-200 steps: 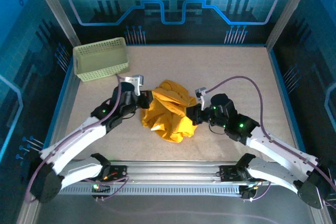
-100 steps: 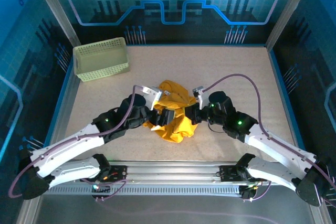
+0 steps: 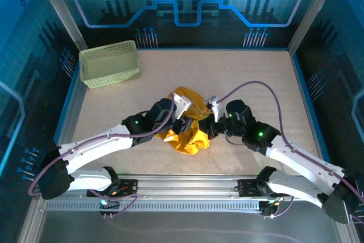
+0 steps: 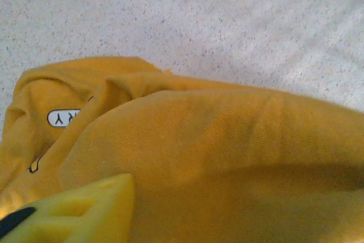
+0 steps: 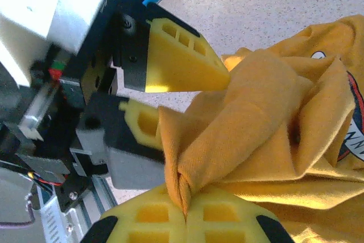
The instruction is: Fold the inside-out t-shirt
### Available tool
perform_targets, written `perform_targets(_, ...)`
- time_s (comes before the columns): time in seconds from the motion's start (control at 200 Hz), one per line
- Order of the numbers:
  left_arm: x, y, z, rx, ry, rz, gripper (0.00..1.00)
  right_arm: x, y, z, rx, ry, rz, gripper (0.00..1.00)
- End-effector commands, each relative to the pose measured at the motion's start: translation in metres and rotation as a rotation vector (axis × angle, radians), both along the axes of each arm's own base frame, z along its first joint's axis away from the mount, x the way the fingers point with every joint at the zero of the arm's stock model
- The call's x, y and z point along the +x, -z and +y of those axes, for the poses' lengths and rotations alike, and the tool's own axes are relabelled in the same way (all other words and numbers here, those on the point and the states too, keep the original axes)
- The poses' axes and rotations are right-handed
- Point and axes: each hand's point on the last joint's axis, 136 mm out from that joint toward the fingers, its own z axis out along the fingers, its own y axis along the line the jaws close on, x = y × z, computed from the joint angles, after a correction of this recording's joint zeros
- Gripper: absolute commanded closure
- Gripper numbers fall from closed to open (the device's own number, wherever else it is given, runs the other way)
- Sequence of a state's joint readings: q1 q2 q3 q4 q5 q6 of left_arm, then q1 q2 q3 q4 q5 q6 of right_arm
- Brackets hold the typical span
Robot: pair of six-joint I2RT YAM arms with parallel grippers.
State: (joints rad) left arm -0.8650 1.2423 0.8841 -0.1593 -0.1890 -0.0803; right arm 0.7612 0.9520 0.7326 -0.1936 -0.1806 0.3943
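– Where the two arms meet, what lies on the tabletop?
– The mustard-yellow t-shirt, bunched midway between the left and right edges, toward the near edge. A green lattice basket stands at the far left corner.
– And the grippers?
– The right gripper is pinched on a twisted fold of the shirt. The left gripper has its fingers spread, with cloth at their tips.
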Motion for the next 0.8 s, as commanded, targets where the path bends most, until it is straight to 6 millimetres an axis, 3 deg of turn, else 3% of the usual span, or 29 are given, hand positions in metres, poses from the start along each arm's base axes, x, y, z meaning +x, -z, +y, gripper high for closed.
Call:
perform_targets(0.0, -0.002, -0.032, -0.007, -0.104, 0.025, -0.065, 0.60, -0.001, -0.002, -0.006, -0.060, -0.004, -0.064, 1.00)
perform_targets(0.305, -0.019, -0.027, -0.015, -0.153, 0.107, 0.022, 0.93, 0.017, 0.014, -0.034, -0.199, 0.128, -0.115, 1.00)
perform_targets(0.38, -0.018, -0.029, -0.016, -0.194, 0.104, 0.061, 0.97, 0.022, 0.018, -0.040, -0.221, 0.168, -0.113, 0.87)
perform_targets(0.445, -0.015, -0.031, -0.016, -0.252, 0.094, 0.106, 0.99, 0.027, 0.022, -0.052, -0.254, 0.244, -0.101, 0.66)
perform_targets(0.55, -0.013, -0.039, -0.017, -0.348, 0.096, 0.159, 1.00, 0.027, 0.022, -0.063, -0.260, 0.307, -0.078, 0.51)
perform_targets(0.64, -0.014, -0.044, -0.022, -0.376, 0.113, 0.174, 1.00, 0.017, 0.016, -0.050, -0.170, 0.255, -0.047, 0.37)
perform_targets(0.795, -0.017, -0.052, -0.030, -0.397, 0.154, 0.186, 1.00, 0.010, 0.019, -0.027, -0.089, 0.203, 0.037, 0.28)
